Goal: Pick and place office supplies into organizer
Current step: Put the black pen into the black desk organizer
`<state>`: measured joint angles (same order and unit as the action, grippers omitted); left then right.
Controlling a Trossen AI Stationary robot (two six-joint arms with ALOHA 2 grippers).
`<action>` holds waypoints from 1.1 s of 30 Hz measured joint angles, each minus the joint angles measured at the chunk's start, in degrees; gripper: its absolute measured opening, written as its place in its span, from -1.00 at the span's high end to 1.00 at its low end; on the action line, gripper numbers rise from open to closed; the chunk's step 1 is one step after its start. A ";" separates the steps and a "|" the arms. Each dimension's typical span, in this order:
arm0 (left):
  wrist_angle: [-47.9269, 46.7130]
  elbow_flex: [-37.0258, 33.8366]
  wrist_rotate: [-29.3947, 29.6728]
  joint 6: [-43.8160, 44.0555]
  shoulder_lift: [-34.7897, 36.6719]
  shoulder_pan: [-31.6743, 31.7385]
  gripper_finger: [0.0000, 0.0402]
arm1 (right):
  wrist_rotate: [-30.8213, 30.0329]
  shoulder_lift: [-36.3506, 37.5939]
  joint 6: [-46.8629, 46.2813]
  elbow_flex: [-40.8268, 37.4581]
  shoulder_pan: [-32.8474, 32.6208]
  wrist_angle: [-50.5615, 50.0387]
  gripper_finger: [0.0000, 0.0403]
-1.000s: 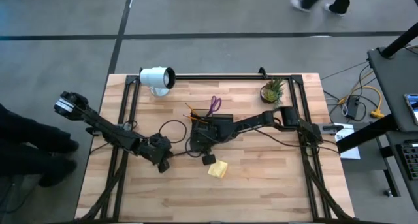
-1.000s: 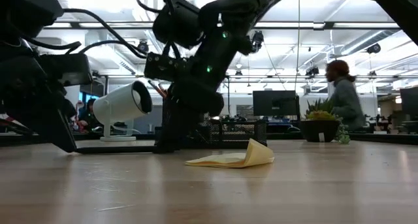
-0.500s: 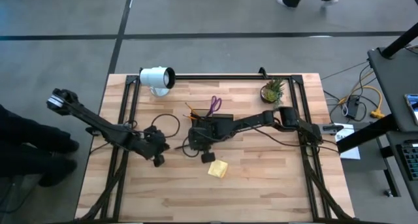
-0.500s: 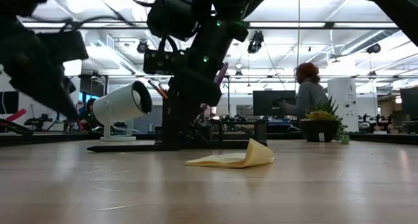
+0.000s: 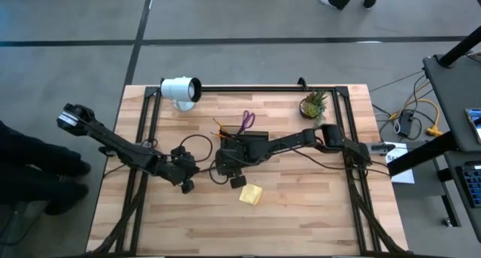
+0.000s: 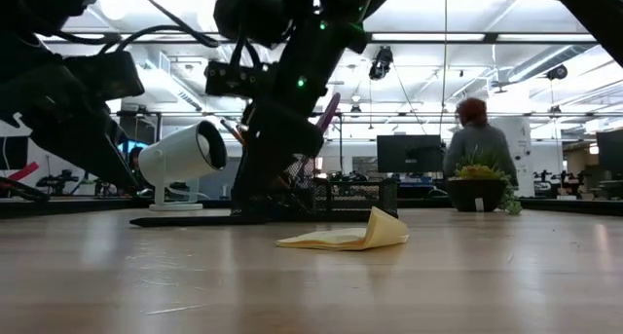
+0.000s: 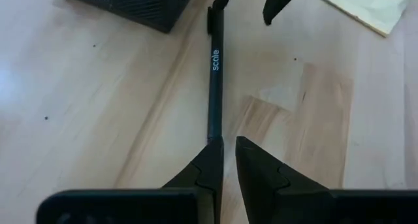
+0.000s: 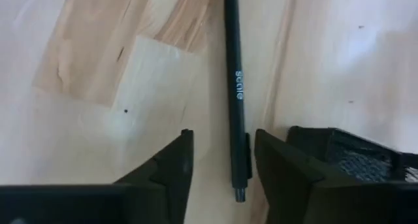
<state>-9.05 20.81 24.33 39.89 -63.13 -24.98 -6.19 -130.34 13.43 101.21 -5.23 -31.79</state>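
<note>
A dark pen (image 8: 235,87) lies flat on the table beside a corner of the dark organizer (image 8: 353,152). My right gripper (image 8: 223,136) hangs over the pen's organizer end, open, one finger on each side and clear of it. My left gripper (image 7: 227,142) is shut at the pen's other end (image 7: 214,136), left of the right gripper (image 5: 237,180) in the high view. Purple scissors (image 5: 247,121) and an orange pencil (image 5: 219,126) stick up from the organizer (image 6: 350,198). A yellow sticky-note pad (image 5: 251,194) lies on the table, one edge curled up. My left gripper stands over the pen's end away from the organizer, and that end (image 7: 214,138) runs in under one fingertip. I cannot tell whether the finger touches it. The pen lies flat on the table, in line with the fingers.
A white lamp (image 5: 180,90) lies at the far left and a potted plant (image 5: 313,104) stands at the far right, with a black rail (image 5: 248,87) between them. Bare wood stretches toward the near edge. A person (image 6: 477,139) stands in the room behind.
Both grippers have risen a little off the table, the left one from a point where its fingers reached the tabletop. The pen has stayed flat on the table but has shifted a little toward the back.
</note>
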 joint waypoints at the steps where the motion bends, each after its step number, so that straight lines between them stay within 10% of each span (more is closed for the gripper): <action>1: 0.51 0.05 -0.02 -0.01 -0.51 0.02 0.87 | 0.14 -0.30 0.14 -0.08 0.01 0.08 0.21; 19: 2.24 0.07 -0.45 0.28 -1.82 0.42 0.87 | 12.65 -3.23 -7.22 0.19 5.13 -3.79 0.40; 33: 2.36 0.07 -0.48 0.23 -1.86 0.77 0.87 | 7.01 -3.50 -4.46 -0.01 3.26 -4.63 0.80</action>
<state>-6.69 20.88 23.86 40.12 -64.99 -24.21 0.82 -133.84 8.97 101.21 -1.98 -36.42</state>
